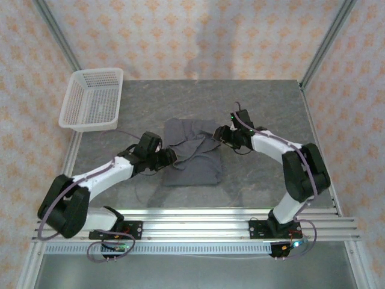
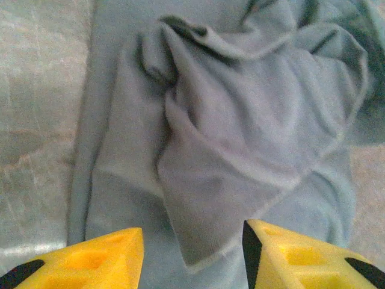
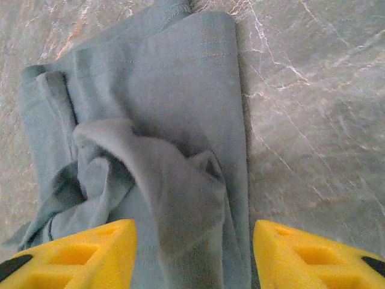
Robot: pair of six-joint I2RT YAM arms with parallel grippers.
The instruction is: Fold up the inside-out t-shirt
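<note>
The slate-grey t-shirt (image 1: 191, 156) lies crumpled and partly folded in the middle of the table. My left gripper (image 1: 170, 156) is at its left edge, open, yellow fingers (image 2: 96, 259) spread over a loose flap of cloth (image 2: 228, 174) with nothing pinched. My right gripper (image 1: 221, 137) sits at the shirt's upper right corner, also open, its fingers (image 3: 313, 256) either side of a raised fold (image 3: 180, 192). In the right wrist view a flat folded band of the t-shirt (image 3: 180, 78) runs away from me beside the bunched part.
A white mesh basket (image 1: 93, 99) stands at the table's back left corner. Grey marbled tabletop (image 1: 271, 108) surrounds the shirt. An aluminium rail (image 1: 198, 226) runs along the near edge by both arm bases.
</note>
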